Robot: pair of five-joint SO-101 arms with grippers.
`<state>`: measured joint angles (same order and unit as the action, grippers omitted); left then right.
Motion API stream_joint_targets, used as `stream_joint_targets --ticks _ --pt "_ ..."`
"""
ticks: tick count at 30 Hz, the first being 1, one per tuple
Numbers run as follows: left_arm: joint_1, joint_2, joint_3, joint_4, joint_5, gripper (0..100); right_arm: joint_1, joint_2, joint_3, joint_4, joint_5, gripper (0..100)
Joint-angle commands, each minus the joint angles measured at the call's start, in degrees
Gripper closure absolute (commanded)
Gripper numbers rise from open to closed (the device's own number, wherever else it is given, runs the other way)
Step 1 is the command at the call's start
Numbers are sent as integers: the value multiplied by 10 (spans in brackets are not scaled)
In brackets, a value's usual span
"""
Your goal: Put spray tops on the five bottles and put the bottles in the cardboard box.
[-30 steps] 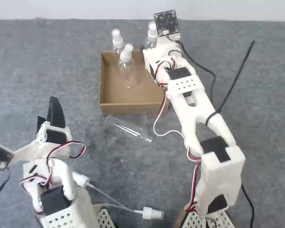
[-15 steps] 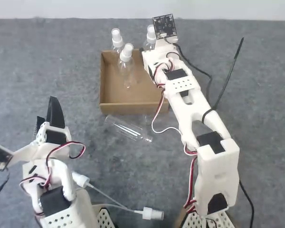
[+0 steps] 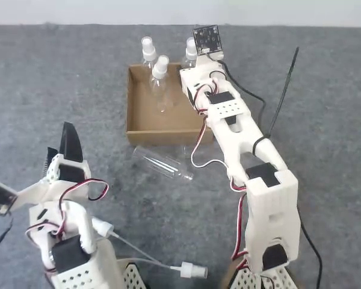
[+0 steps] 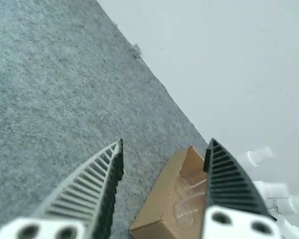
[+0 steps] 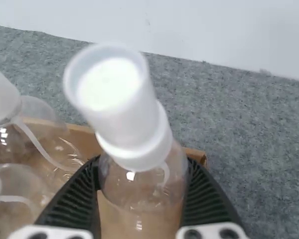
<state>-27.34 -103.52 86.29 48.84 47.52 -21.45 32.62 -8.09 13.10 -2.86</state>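
**Right claw [image 5: 142,172] clamped on held bottle [image 5: 134,194] at cardboard box [image 5: 197,155] corner; left claw [image 4: 166,144] open, empty**

High view: the cardboard box sits on the grey surface [image 3: 78,78]. The right arm [image 3: 240,126] is stretched out to the box's far right corner. The held bottle is upright there w/ its spray top [image 3: 192,43] on; can't tell if it rests on the box floor. A second bottle [image 3: 160,84] stands upright inside the box, capped. A third bottle [image 3: 148,51], also capped, stands at the box's far wall. An uncapped bottle [image 3: 159,162] lies on its side on the surface, just in front of the box's near wall. Two loose spray tops w/ dip tubes lie near the arm bases: one [image 3: 102,227] beside the left arm, the other [image 3: 191,271] between the bases. The left claw is well apart from the box, tips pointing away from its base.

Left wrist view: the fingers [image 4: 94,184] are spread wide w/ nothing between them. The box shows beyond the gap, w/ clear bottles in it.

Right wrist view: both fingers press on the held bottle's clear body, below the white spray top. The box rim is just behind it. Two more capped bottles stand beside it, over the box.
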Motion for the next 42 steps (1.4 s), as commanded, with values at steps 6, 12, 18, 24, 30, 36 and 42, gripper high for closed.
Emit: stream_joint_targets --ticks 6,12,18,24,30,36,42 --pt "-4 -10 -7 -15 1 751 8 -9 -30 -10 0 909" --pt "-4 -10 -7 -14 1 751 6 -11 -9 -14 0 757" --pt "-4 -10 -7 -14 0 751 5 -11 -7 -14 0 742" --pt "-4 -10 -7 -14 0 751 4 -17 -9 -8 0 742" --pt "-3 -10 -6 -14 -11 751 4 -32 -6 -2 39 715" --pt "-3 -10 -6 -14 -18 752 -7 -36 -9 21 40 664" --pt "-3 -10 -6 -14 -18 752 -14 -37 -11 21 42 664"
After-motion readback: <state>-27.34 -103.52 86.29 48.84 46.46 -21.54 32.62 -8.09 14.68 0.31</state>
